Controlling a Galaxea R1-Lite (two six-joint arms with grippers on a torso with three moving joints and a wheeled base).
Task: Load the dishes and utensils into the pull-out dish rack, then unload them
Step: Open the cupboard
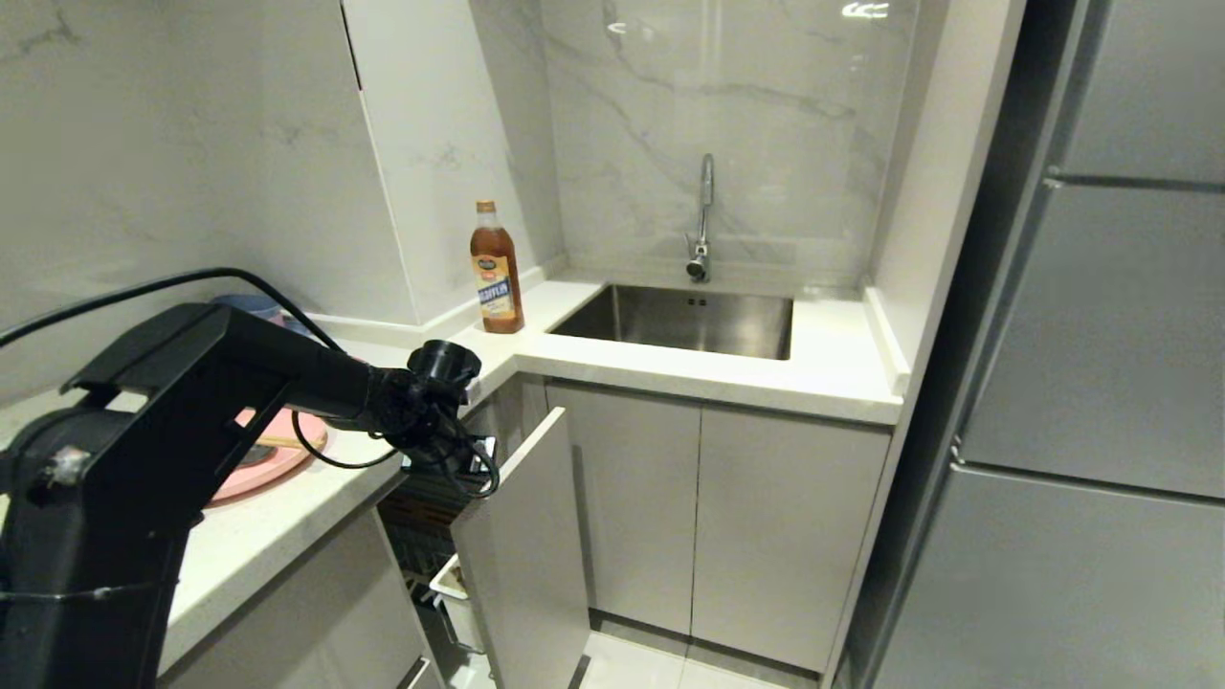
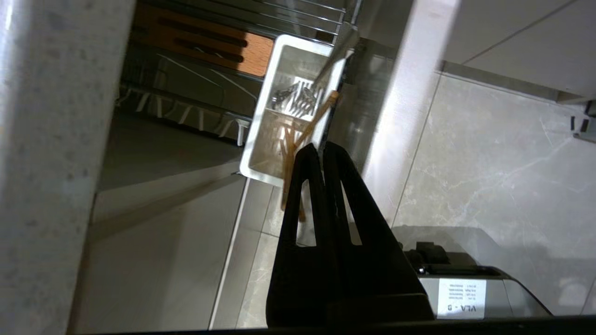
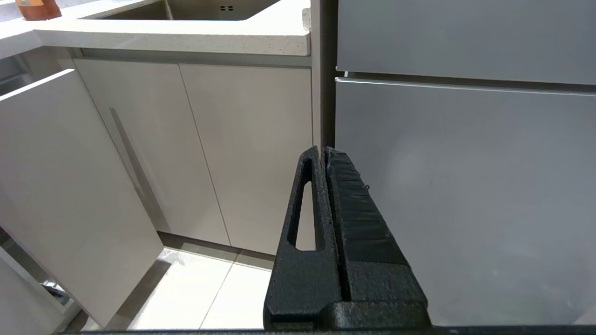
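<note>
The pull-out dish rack stands open under the counter, its grey door front swung into the aisle. In the left wrist view I see its chrome wires, the wooden block and the white utensil cup. The metal spoon leans in the cup. The chopsticks stick up out of the cup, right beside my left gripper, which is shut; it does not pinch them. My left gripper hangs over the rack. The pink plate lies on the counter. The bowl is partly hidden behind my left arm.
A brown bottle stands beside the sink with its tap. A grey fridge fills the right. My right gripper is parked, shut, facing the cabinet doors and the fridge front.
</note>
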